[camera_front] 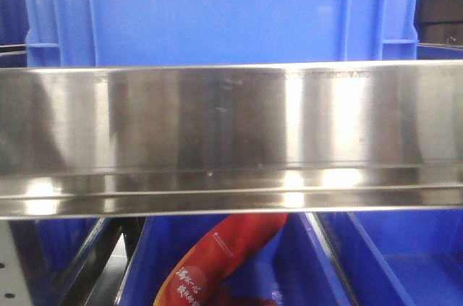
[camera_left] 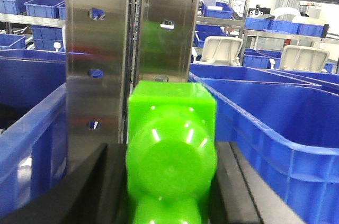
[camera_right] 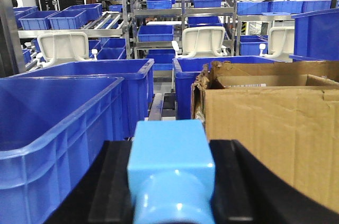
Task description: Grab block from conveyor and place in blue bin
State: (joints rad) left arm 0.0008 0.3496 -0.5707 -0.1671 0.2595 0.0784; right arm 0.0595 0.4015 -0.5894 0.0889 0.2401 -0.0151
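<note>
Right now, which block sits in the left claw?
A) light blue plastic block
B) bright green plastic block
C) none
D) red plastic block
B: the left wrist view shows the bright green plastic block between the black fingers of the left claw.

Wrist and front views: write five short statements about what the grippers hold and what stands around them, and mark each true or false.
1. The left gripper holds a green block. True.
2. The right gripper holds a red block. False: it holds a light blue block.
3. In the right wrist view a cardboard box stands right of that block. True.
4. A wooden beam crosses the front view. False: it is a shiny steel rail.
5. A blue bin stands behind the rail. True.
</note>
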